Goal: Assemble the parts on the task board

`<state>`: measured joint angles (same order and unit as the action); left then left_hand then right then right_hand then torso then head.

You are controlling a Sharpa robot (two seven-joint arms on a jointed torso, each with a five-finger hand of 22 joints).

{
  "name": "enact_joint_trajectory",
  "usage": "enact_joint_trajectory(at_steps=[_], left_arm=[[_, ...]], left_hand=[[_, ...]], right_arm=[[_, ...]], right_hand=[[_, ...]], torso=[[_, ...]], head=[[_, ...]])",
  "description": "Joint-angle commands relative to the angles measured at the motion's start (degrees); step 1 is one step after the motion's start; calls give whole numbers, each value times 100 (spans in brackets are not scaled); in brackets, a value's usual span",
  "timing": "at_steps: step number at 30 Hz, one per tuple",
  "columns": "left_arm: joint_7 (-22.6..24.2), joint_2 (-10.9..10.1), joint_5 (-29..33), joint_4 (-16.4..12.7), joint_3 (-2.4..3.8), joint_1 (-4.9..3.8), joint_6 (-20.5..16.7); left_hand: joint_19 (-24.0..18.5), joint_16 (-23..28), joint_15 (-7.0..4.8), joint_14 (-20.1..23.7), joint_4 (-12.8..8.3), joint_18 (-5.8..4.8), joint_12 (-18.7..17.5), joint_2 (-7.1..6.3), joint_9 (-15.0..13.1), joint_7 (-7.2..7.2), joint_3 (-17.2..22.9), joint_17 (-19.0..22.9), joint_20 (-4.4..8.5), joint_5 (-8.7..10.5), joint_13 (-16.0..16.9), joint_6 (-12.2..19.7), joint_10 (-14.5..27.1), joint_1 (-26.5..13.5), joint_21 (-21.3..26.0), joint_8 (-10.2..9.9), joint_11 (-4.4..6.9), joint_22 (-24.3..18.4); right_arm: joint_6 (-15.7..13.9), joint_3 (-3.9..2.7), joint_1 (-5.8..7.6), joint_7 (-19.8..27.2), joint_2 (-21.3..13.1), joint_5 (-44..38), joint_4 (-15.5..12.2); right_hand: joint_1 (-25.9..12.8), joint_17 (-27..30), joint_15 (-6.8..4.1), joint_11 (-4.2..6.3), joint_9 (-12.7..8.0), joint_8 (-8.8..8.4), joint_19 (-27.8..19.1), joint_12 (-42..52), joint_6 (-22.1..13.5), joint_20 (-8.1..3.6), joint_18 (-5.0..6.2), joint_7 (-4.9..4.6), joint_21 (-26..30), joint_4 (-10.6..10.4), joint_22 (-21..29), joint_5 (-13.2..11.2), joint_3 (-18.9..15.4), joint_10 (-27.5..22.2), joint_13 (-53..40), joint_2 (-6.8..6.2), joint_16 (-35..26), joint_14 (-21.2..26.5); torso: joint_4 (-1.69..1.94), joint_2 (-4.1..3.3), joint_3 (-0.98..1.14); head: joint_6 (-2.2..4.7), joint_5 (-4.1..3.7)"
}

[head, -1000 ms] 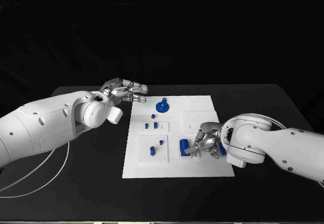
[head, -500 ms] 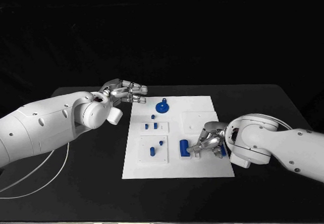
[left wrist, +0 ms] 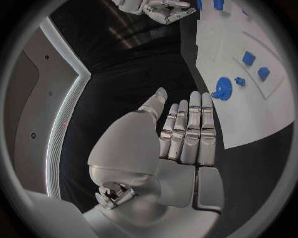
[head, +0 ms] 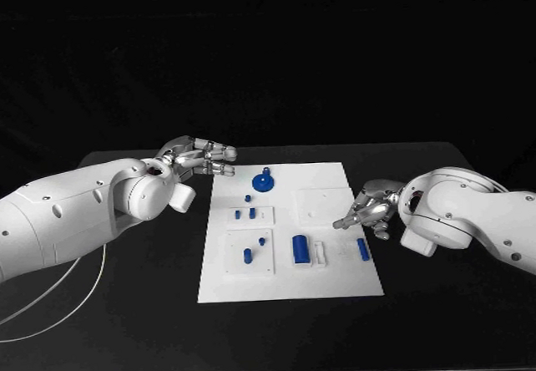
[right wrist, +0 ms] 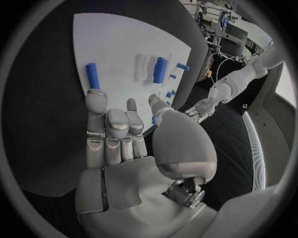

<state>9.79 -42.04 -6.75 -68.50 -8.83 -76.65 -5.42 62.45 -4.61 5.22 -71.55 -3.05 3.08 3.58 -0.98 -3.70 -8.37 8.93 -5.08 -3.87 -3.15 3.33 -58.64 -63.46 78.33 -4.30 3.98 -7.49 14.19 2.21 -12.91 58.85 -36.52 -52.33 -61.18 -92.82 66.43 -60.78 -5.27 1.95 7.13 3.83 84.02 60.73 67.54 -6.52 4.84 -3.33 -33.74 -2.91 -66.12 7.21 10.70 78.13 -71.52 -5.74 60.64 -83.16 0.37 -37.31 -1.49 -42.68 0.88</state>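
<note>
The white task board (head: 343, 275) lies mid-table. On it are a round blue knob part (head: 262, 182), small blue pieces (head: 245, 213), two short pegs (head: 249, 254), a thick blue cylinder (head: 300, 248) beside a white piece (head: 321, 251), and a blue rod (head: 362, 248). My right hand (head: 368, 207) hovers over the board's right edge, beyond the rod, fingers loosely apart and holding nothing. The right wrist view shows this hand (right wrist: 118, 134), the rod (right wrist: 92, 75) and the cylinder (right wrist: 160, 70). My left hand (head: 200, 158) hangs off the board's far left corner, fingers straight (left wrist: 183, 139), near the knob (left wrist: 222, 89).
The black table (head: 129, 285) surrounds the board. A white cable (head: 57, 289) runs over the table's left side under my left arm. A raised white square (head: 320, 199) sits on the board near my right hand.
My right hand has slid sideways from over the cylinder and rod at the board's near right and drawn back toward the right edge, leaving both lying uncovered. My left hand has barely moved.
</note>
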Motion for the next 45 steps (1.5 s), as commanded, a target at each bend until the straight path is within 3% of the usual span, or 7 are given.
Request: enact_joint_trajectory(at_steps=[1,12,25,35,40,41,45], left_arm=[[158,-16,-14,-36,-2,-5,-9],[166,-77,-8,-86,-81,-3,6],[129,-102,-6,-101,-101,-3,53],[107,-97,-6,-85,-108,-2,90],[99,-90,-6,-73,-116,-1,101],[97,-89,-6,-72,-117,0,103],[88,-88,-6,-70,-119,0,108]], left_hand=[[49,17,-9,28,40,-32,32,3,-6,9,-3,-6,-5,20,4,35,6,-25,-19,5,22,-5],[49,17,-9,28,40,-33,31,3,-6,9,-3,-6,-5,20,4,35,6,-25,-19,5,22,-5],[51,22,-6,32,41,-37,28,2,-5,6,-16,-5,-5,21,5,44,10,-40,-16,1,20,-22],[51,22,-6,32,41,-37,28,2,-5,6,-16,-5,-5,21,5,44,10,-40,-16,1,20,-22],[49,24,-4,36,45,-38,29,12,-5,5,-24,-3,-7,22,4,50,16,-45,-13,1,18,-35],[49,24,-4,36,45,-38,29,12,-5,5,-24,-3,-7,22,4,50,16,-45,-13,1,18,-35],[49,24,-4,36,45,-38,29,12,-5,5,-24,-3,-7,22,4,50,16,-45,-13,1,18,-35]], right_arm=[[620,-14,-5,123,-80,-122,26],[1050,-33,-70,-495,-329,-976,76],[1048,-33,-364,-639,-227,-1042,88],[987,-32,-476,-629,-118,-1045,127],[925,-32,-518,-658,-73,-1091,160],[908,-31,-525,-665,-62,-1111,169],[866,-30,-549,-680,-20,-1197,211]], right_hand=[[-27,-1,-3,-10,-14,-21,245,-23,-33,0,14,3,-7,221,-17,85,-160,-2,20,156,20,5],[-71,28,26,-19,22,-17,247,-87,15,21,-2,4,45,-233,-22,-369,153,-17,67,-217,-12,6],[-167,41,19,-12,51,-16,251,-137,11,13,-16,13,105,-851,-15,-426,122,-26,96,-407,-52,7],[-132,5,-1,3,5,-12,252,-164,31,-17,-45,23,114,-1106,-13,-443,2,-15,78,-490,-68,4],[191,3,0,11,9,-10,252,-165,81,-13,-46,29,122,-839,-10,-437,296,-11,72,-295,-72,1],[79,4,9,-4,-1,-24,253,-162,100,-12,-48,14,120,-623,-11,-432,541,-7,67,-301,-79,-1],[226,18,2,14,-3,-19,249,-162,112,0,-42,49,128,116,-7,-299,723,-20,68,24,-84,-7]], torso=[[7,-7,5],[-31,18,12],[-9,3,11],[-20,3,3],[-17,1,1],[-15,2,2],[-13,5,2]], head=[[24,-46],[39,-83],[25,-97],[-16,-80],[-30,-82],[-32,-84],[-51,-82]])
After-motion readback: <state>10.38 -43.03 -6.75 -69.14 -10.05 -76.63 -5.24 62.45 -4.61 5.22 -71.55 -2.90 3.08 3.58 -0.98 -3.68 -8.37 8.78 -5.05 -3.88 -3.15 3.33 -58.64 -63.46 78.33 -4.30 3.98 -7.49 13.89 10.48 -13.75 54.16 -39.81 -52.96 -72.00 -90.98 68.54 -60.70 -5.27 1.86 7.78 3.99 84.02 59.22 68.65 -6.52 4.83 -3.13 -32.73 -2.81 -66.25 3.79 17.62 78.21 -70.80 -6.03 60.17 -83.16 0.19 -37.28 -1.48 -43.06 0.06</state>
